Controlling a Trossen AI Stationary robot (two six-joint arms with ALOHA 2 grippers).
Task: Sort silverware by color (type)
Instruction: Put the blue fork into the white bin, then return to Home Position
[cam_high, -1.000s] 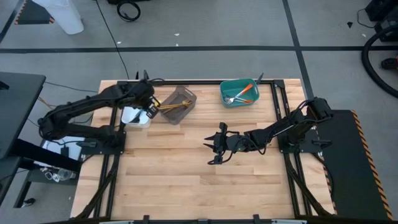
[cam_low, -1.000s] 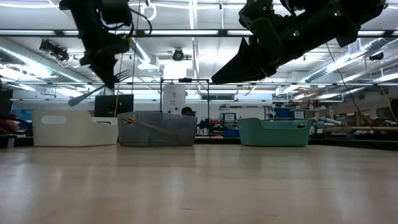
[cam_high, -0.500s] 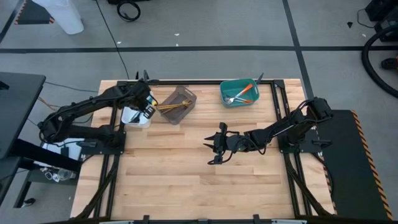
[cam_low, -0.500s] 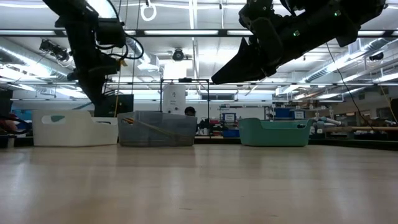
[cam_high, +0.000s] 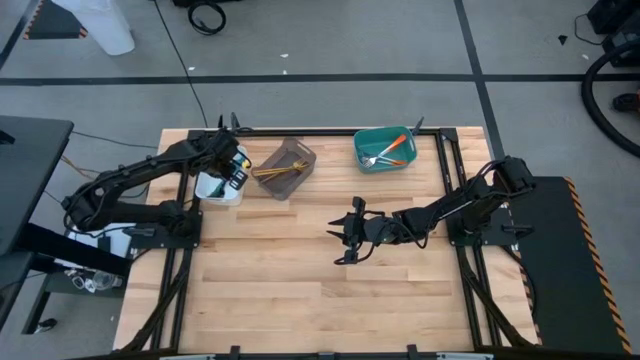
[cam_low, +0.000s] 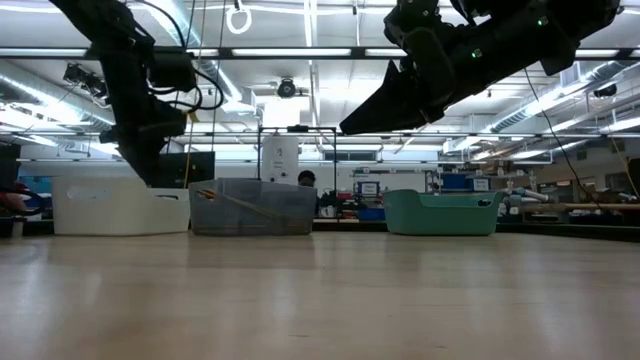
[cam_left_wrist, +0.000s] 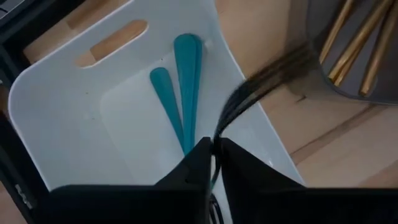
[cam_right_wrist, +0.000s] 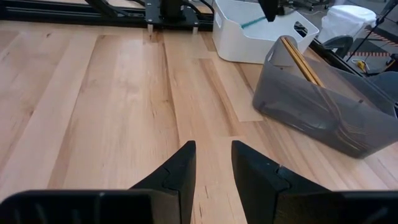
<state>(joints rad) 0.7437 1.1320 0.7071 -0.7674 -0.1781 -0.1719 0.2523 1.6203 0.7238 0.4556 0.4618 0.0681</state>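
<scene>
Silverware, as I read it from the remote feeds:

- Two teal-handled utensils (cam_left_wrist: 185, 87) lie side by side on the floor of the white bin (cam_left_wrist: 56, 124), handles roughly parallel.
- A third piece, a fork (cam_left_wrist: 261, 84), sits between the fingers of the left gripper (cam_left_wrist: 214, 144). Its tines stick out over the bin's edge toward the table and are smeared in the wrist view. A sliver of teal handle shows in the narrow gap between the fingers.
- The fingers stand close together, but I cannot tell whether they are pinching the fork or have let go of it.
- Gold metal utensils (cam_high: 275, 172) rest in the grey-brown bin (cam_high: 290, 160), just beside the white bin, leaning across it at a slant.
- An orange-handled fork (cam_high: 397, 146) lies in the teal bin (cam_high: 385, 160) at the back of the table, well apart from the other two bins. Another slim piece lies beside it; its handle is orange too.

Arms:

- The left gripper (cam_high: 235, 170) hangs over the white bin (cam_high: 215, 190) at the table's back-left corner.
- The right gripper (cam_high: 345, 240) hovers above the bare middle of the wooden table (cam_high: 300, 290). Its jaws are spread with nothing between them, and they point toward the table's left side.
</scene>
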